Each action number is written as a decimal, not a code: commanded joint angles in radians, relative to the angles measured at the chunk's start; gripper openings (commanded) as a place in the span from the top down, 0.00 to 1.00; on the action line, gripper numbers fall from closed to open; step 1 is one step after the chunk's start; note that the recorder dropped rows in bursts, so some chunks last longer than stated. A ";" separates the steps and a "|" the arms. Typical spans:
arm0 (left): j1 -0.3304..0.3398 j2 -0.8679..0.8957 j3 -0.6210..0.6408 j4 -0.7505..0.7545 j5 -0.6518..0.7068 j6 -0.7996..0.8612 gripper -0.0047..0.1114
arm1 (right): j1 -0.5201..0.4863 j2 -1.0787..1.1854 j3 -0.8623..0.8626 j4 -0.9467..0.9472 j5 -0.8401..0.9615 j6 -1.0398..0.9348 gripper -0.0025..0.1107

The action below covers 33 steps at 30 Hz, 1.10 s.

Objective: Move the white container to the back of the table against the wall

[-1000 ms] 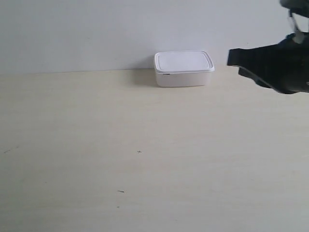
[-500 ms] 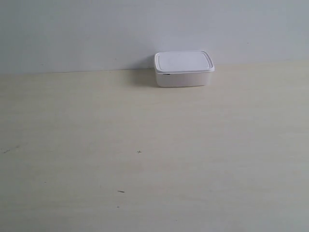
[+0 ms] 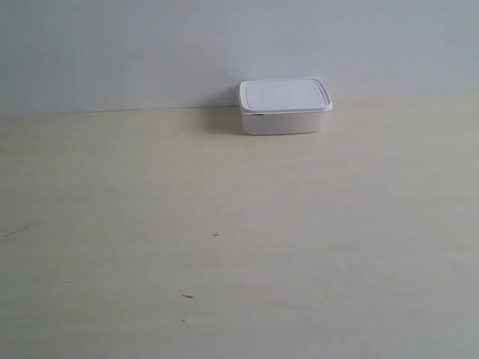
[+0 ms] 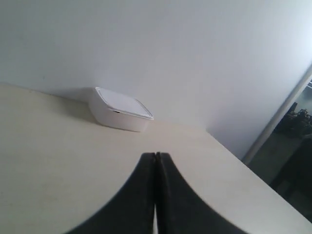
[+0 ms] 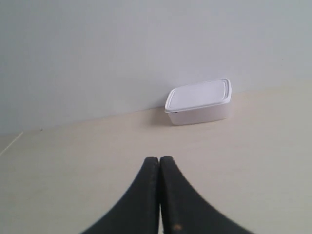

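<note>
You see the plain pale grey-white wall (image 3: 150, 45) and, in front of it, the wide cream wood-grain counter (image 3: 299, 247). The shallow rectangular white plastic container (image 3: 284, 106) with its flat lid stands at the counter's back edge, seemingly touching the wall, so I judge the task finished. Your left gripper (image 4: 155, 155) and right gripper (image 5: 159, 159) are both fully closed and hold nothing. They are well apart from the container, probably because nothing needs grasping.

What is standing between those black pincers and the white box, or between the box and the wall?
Nothing visible. Only bare table lies between the white container and the left pincer or the right pincer, both shut. The container already sits at the wall; nothing shows between them.
</note>
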 commanded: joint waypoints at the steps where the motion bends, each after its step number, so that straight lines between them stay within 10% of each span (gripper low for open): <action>1: 0.002 -0.005 0.003 0.033 -0.010 0.094 0.96 | 0.002 -0.004 0.033 0.056 0.043 -0.081 0.98; 9: 0.002 -0.005 0.003 0.035 0.185 0.242 0.96 | 0.002 -0.016 0.138 0.101 -0.014 -0.079 0.98; 16: -0.004 -0.005 0.003 -0.266 0.336 0.196 0.96 | 0.002 -0.014 0.146 0.111 -0.057 -0.141 0.98; 33: -0.002 -0.005 0.003 0.079 0.085 0.291 0.96 | 0.002 -0.014 0.146 0.186 -0.079 -0.139 0.98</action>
